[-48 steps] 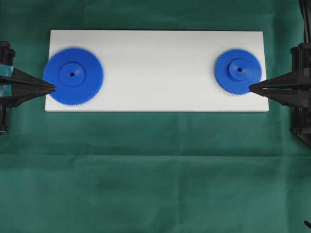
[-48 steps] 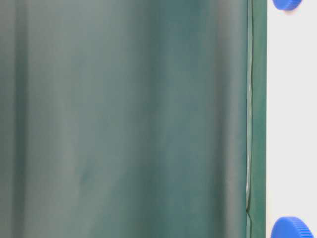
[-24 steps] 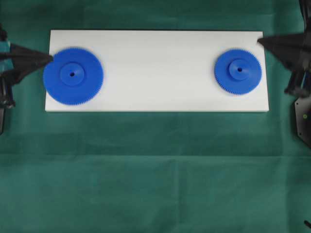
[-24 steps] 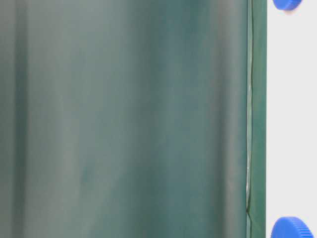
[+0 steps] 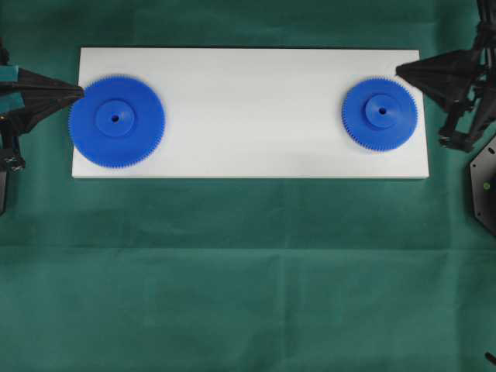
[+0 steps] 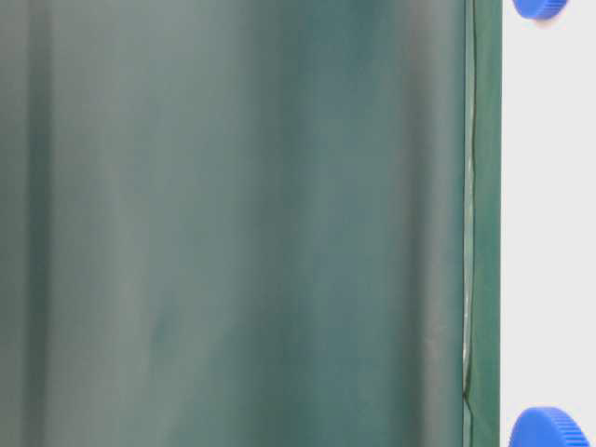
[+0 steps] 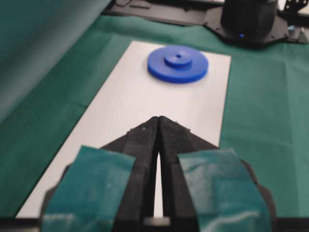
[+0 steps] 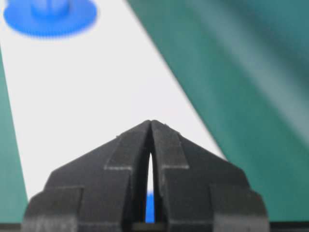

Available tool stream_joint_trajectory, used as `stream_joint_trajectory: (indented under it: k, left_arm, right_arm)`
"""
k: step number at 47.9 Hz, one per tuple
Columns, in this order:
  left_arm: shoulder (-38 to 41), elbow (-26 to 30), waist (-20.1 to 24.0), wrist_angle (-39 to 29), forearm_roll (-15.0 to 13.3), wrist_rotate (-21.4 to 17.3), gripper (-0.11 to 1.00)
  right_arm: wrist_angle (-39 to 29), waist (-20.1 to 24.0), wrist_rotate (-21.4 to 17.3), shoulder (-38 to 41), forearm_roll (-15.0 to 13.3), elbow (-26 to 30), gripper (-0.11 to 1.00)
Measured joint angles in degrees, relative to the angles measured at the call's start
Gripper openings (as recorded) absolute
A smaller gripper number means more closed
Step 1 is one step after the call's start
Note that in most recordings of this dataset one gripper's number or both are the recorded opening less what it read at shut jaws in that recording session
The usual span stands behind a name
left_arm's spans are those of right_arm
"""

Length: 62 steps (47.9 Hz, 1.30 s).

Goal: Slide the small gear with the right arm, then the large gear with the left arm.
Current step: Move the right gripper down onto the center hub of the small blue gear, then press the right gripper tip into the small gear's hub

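Right claw (image 5: 400, 70) shifted nearer small gear (image 5: 379, 113), no legible writing

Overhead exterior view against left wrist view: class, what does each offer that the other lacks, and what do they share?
Overhead: the large gear, with the left gripper tip by its rim, and the right gripper near the small gear. Left wrist: the left gripper's fingers pressed together, seen from behind. Shared: the small gear, the white board, the green cloth.
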<state>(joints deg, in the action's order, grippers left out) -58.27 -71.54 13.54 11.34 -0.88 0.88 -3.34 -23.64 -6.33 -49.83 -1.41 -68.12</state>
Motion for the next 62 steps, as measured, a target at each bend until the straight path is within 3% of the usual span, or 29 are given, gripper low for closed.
stream_joint_trajectory:
  k: [14,35,62]
  left_arm:
    - [0.0,0.1,0.0,-0.3,0.0,0.0,-0.01]
    - [0.0,0.1,0.0,-0.4,0.0,0.0,-0.01]
    - [0.1,-0.1,0.0,-0.4,0.0,0.0,-0.01]
  right_arm:
    - [-7.6,-0.1,-0.7,7.9,0.1,2.5,0.5]
    - [-10.2,-0.2,-2.3,10.3,0.1,2.7,0.5]
    - [-10.4,-3.4,-3.2,23.7,-0.1,3.3,0.5]
